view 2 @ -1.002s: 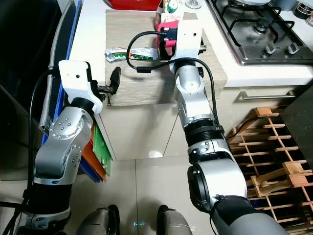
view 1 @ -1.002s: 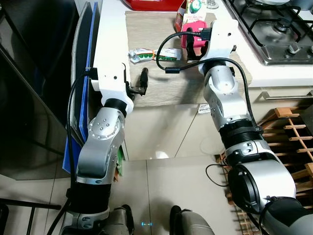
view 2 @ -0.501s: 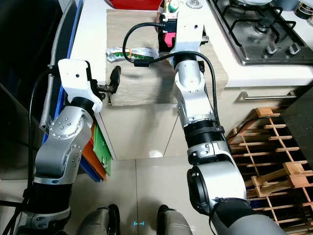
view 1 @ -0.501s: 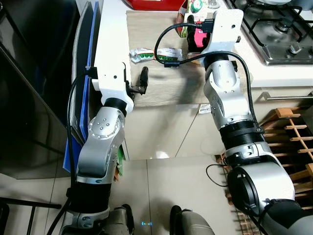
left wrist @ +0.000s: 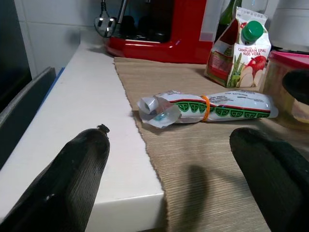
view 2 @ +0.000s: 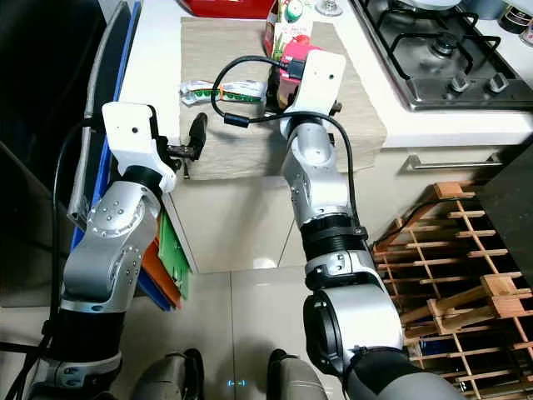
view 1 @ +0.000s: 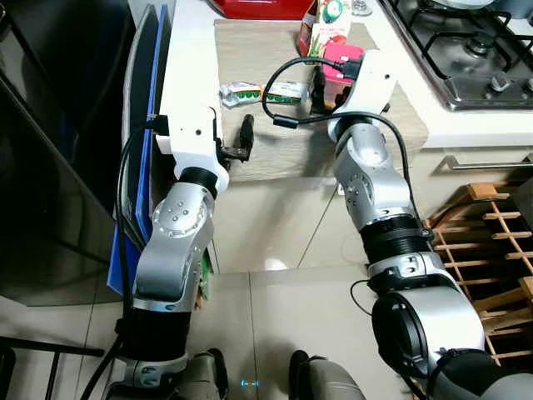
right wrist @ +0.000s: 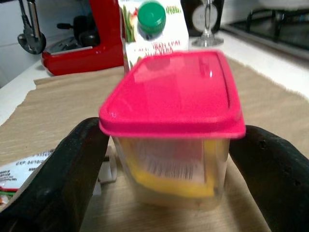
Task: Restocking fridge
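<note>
Head views: the right gripper point(view 1: 323, 90) reaches over the woven mat point(view 1: 275, 142) to a pink-lidded container point(view 1: 340, 60) beside a juice carton point(view 1: 324, 23). Left wrist view: the left gripper point(left wrist: 178, 181), fingers spread, faces a wrapped packet point(left wrist: 207, 105). Right wrist view: the right gripper's spread fingers point(right wrist: 72, 169) flank the container.

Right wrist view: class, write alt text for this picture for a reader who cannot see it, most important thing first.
A clear container with a pink lid sits between the right gripper's two black fingers, on a beige table runner. Behind it stand a juice carton with a green cap and a red appliance.
</note>
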Robot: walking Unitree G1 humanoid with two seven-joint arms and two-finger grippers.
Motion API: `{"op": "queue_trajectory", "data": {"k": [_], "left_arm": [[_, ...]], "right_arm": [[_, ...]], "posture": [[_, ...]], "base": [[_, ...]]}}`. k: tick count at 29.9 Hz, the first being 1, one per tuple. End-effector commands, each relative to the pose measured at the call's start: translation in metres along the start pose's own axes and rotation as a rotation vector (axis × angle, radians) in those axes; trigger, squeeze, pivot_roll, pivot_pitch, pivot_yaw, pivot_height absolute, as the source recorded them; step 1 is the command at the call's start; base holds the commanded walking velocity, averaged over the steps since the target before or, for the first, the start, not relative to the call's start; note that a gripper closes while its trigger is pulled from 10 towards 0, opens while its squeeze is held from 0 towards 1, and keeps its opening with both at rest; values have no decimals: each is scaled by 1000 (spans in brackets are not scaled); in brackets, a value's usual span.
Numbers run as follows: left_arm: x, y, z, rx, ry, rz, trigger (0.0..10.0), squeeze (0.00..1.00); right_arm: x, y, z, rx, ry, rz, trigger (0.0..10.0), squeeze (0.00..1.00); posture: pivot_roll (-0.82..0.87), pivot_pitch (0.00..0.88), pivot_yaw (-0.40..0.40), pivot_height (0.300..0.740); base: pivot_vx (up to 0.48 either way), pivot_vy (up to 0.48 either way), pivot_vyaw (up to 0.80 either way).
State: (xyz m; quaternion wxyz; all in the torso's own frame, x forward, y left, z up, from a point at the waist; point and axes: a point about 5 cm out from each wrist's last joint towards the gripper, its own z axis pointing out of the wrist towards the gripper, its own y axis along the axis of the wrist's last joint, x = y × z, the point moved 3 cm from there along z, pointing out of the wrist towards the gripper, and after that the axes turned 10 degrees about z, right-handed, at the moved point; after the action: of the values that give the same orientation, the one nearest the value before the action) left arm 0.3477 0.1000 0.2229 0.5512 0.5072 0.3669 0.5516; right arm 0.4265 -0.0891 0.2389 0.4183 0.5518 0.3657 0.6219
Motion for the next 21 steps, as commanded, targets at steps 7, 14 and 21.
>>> {"op": "queue_trajectory", "data": {"k": [7,14,21], "left_arm": [[-5,3,3,-14,-13,-2,10000,0],[-6,2,4,-11,-11,-12,10000,0],[-8,1,5,-9,-11,-18,10000,0]], "right_arm": [[-21,-1,4,38,-76,-108,10000,369],[-32,9,7,3,-98,-183,10000,369],[-26,3,7,23,-69,-178,10000,369]], "posture": [[30,155,-47,732],[18,157,-50,732],[15,158,-51,732]], "base": [[0,0,0],[0,0,0],[0,0,0]]}}
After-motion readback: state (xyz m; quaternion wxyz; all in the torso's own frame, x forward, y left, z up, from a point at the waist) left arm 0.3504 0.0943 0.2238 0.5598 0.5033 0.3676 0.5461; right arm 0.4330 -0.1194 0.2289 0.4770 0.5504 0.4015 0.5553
